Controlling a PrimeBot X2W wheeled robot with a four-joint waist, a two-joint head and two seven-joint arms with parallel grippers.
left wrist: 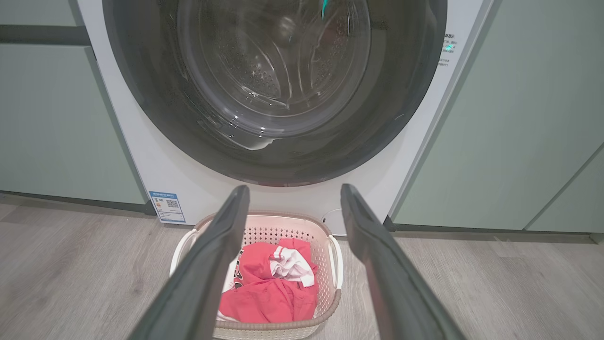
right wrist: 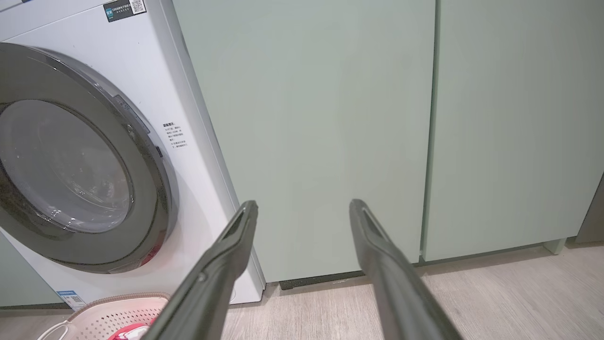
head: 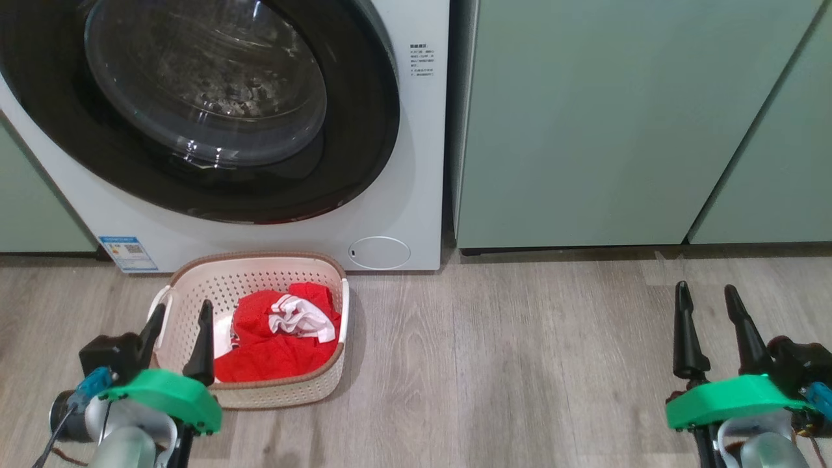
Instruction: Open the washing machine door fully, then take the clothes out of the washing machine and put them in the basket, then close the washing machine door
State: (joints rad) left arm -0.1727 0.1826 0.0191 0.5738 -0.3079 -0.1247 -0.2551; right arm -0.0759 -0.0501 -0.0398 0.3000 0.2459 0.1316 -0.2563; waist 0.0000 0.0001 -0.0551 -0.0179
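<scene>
door [head: 364,130]: big round, glossy black rim, clear bulging window. it sits shut, flush on the front of the washer [head: 419,162]. steel drum shows through the window, no red visible inside.
washer: white front-loader, small round white hatch [head: 379,252] at its lower right corner, blue label [head: 128,253] at its lower left.
basket [head: 260,261]: cream, perforated sides, brown rim, white loop handles. it stands on the floor [head: 520,364] just in front of the washer, under the door and left of the hatch.
clothes [head: 273,354]: red heap inside the basket, with a white and red-striped piece bunched on top. all of it is below the rim, toward the right side of the basket.
around: pale green cabinets [head: 585,130] flank the washer on both sides, grey wood-look floor. nothing lies between the basket and the washer front.
left claw [head: 182,307]: fingers spread wide, nothing between them. in the head view it overlaps the basket corner farthest from the washer, on the left. the left wrist view looks between the fingers at the basket and door, and shows no contact with either.
right claw [head: 706,288]: also spread wide and empty. it is well to the right of the washer, above the floor and facing the cabinets, touching nothing.
</scene>
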